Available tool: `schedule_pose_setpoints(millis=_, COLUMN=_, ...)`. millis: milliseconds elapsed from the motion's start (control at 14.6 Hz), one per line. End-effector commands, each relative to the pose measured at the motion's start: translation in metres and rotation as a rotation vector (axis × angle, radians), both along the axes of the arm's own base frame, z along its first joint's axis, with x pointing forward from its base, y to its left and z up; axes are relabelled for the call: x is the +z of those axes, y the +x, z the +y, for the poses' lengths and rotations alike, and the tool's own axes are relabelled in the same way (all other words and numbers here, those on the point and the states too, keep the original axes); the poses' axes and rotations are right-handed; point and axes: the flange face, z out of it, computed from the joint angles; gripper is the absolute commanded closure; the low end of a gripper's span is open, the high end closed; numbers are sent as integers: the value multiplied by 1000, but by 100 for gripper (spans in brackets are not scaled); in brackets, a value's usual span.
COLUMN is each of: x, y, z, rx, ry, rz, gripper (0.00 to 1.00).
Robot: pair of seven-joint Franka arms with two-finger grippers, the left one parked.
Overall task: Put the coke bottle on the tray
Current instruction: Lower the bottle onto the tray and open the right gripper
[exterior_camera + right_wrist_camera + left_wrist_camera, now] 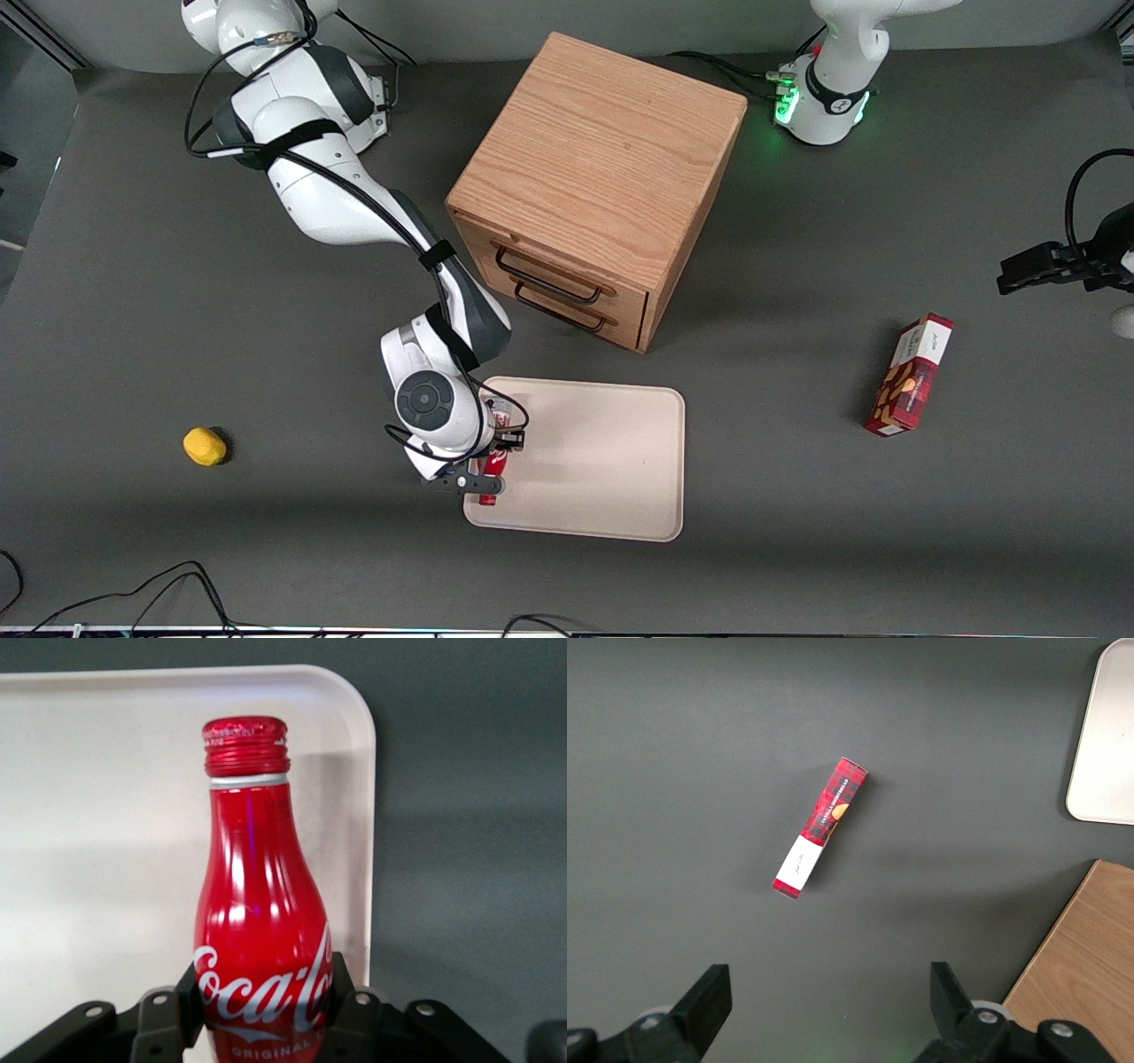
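The coke bottle (257, 904) is red with white script; my right gripper (262, 992) is shut on its body, one finger on each side. In the front view the gripper (490, 461) holds the bottle (493, 465) lying over the beige tray (602, 461), at the tray's edge toward the working arm's end. I cannot tell whether the bottle touches the tray. In the right wrist view the bottle's cap points toward a rounded corner of the tray (97, 815). The arm's wrist hides part of the bottle in the front view.
A wooden drawer cabinet (594, 186) stands farther from the front camera than the tray. A red snack box (911, 374) lies toward the parked arm's end, also in the left wrist view (821, 827). A yellow lemon-like object (205, 446) lies toward the working arm's end.
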Motion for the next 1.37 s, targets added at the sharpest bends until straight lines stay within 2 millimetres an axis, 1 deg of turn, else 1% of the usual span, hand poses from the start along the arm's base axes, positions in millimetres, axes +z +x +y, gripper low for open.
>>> schedule_pose_setpoints(millis=0, x=4, y=4, z=4, rx=28, ry=-8, rz=-24, gripper=100)
schedule_pose_setpoints(millis=68, x=4, y=4, z=4, rx=28, ry=-8, rz=-24, gripper=100)
schedule_pose_setpoints(millis=273, x=-2, y=2, z=3, rx=29, ry=-12, rz=-14, gripper=95)
schedule_pose_setpoints(millis=342, x=-1, y=2, z=3, rx=29, ry=-12, rz=-15, gripper=93)
schedule_pose_setpoints(millis=410, x=-2, y=2, z=3, rx=29, ry=-13, rz=-14, gripper=82)
schedule_pose_setpoints(millis=478, x=-2, y=2, z=3, rx=27, ry=-12, rz=-14, gripper=39)
schedule_pose_setpoints(millis=547, x=-3, y=1, z=3, rx=24, ry=-14, rz=-13, gripper=0)
schedule_pose_setpoints(millis=1298, x=-2, y=2, z=3, rx=23, ry=-12, rz=-14, gripper=0)
